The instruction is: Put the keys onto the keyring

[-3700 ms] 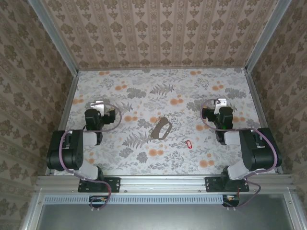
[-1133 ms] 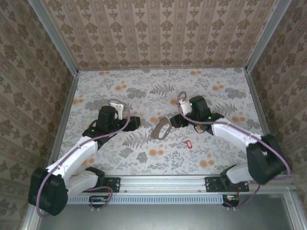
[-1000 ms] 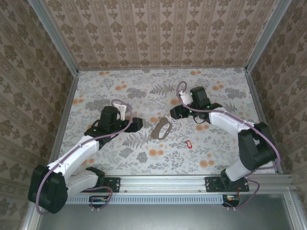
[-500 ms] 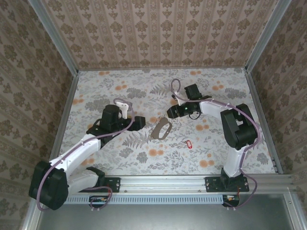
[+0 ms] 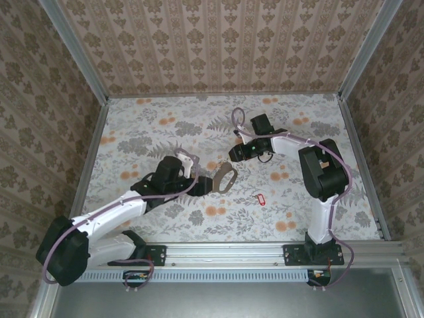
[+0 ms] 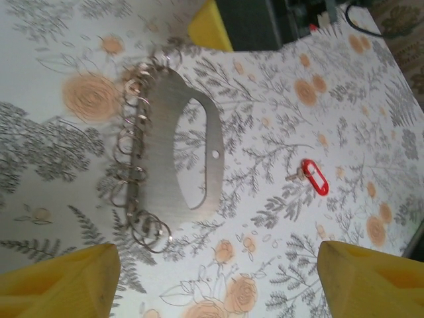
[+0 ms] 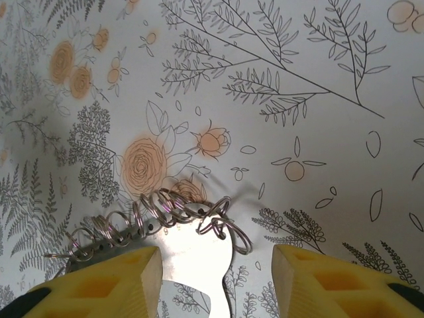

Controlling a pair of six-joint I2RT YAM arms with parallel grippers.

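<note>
From above, the flat grey metal keyring lies mid-table between the left gripper and the right gripper, with the red keys nearby. The left wrist view shows that gripper's yellow pads wide apart and the keyring's oval cutout, fringed with wire loops. The right wrist view shows its pads parted astride the keyring's looped end, unclamped.

My overhead feed is softly, evenly lit, shadows faint. On the left wrist, the tabletop washes out toward ten o'clock, and the yellow pads at five and seven blur. Right wrist is bright; the keyring casts a faint shadow toward twelve.
</note>
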